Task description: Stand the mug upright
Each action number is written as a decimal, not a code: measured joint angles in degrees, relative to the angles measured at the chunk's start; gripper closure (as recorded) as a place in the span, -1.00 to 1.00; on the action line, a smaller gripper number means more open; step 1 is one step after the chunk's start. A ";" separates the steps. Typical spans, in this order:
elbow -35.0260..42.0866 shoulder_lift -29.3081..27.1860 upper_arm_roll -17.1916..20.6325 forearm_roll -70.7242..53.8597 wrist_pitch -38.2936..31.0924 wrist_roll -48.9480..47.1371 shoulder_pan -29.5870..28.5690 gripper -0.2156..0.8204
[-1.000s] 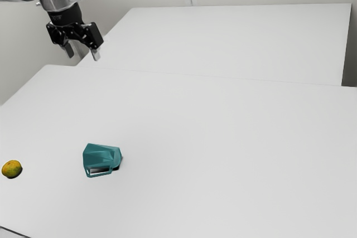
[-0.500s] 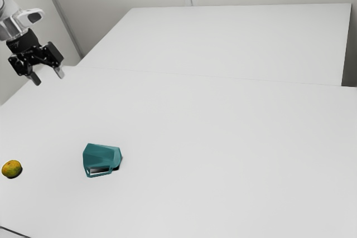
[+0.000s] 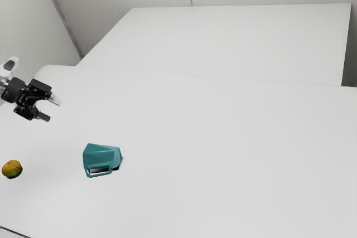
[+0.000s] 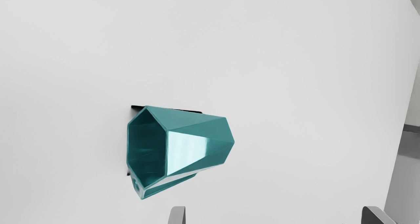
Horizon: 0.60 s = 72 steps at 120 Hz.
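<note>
The mug [image 3: 102, 157] lies on its side on the white table [image 3: 223, 137], with a small orange fruit [image 3: 11, 169] near it, toward the exterior view's left. The gripper [image 3: 51, 110] is up above the table, well apart from the mug, and its two fingers [image 4: 177, 215] are wide open with nothing between them. In the wrist view the mug's mouth [image 4: 147, 148] opens sideways, and the handle [image 4: 170, 186] sticks out on the side nearer the fingers. The job now looks like getting to the mug for a good hold. Go down slowly, put one finger on each side, and squeeze gently, because the slanted sides could slip. Then lift a little, turn the mouth up, and let go only when the bottom sits flat.
</note>
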<state>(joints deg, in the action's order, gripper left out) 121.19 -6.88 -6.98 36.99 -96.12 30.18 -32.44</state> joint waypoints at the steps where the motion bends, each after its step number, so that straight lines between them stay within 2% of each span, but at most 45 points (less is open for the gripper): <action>1: 0.35 0.03 -0.12 0.31 -0.04 0.45 -0.14 -0.54; 29: 8.28 3.12 -2.35 8.82 -0.75 13.17 -2.98 -0.54; 72: 10.44 11.46 -2.60 18.32 -0.54 30.29 -5.29 -0.54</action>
<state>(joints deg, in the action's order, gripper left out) 131.63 4.58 -9.58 55.31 -96.66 60.47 -37.72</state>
